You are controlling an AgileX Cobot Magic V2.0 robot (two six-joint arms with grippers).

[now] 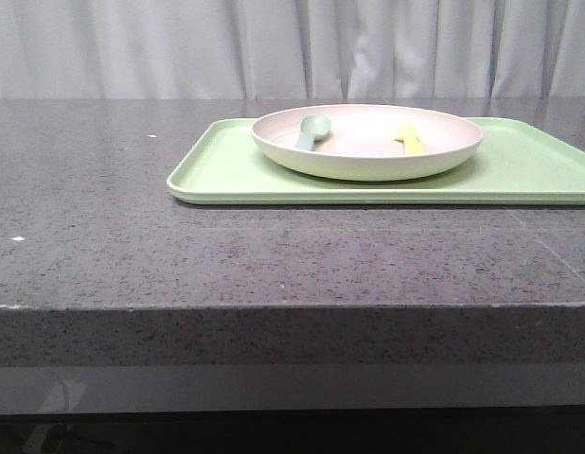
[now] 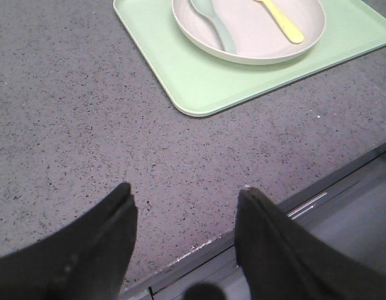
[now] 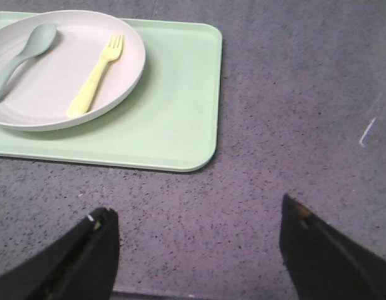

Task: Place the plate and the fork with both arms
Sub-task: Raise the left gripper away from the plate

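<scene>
The cream plate [image 1: 368,151] sits on the light-green tray [image 1: 226,175] at the back right of the table. The yellow fork [image 1: 411,139] lies inside the plate on its right side. Plate [image 2: 255,37] and fork [image 2: 283,22] show in the left wrist view, plate [image 3: 55,94] and fork [image 3: 96,78] in the right wrist view. My left gripper [image 2: 187,194] is open and empty above the table's front edge, well short of the tray. My right gripper [image 3: 196,212] is open and empty over bare table, short of the tray's corner. Neither arm shows in the front view.
A pale grey-green spoon [image 1: 310,130] lies in the plate's left side; it also shows in the left wrist view [image 2: 212,22] and the right wrist view [image 3: 21,56]. The grey speckled table [image 1: 132,236] stretches left of the tray and in front of it.
</scene>
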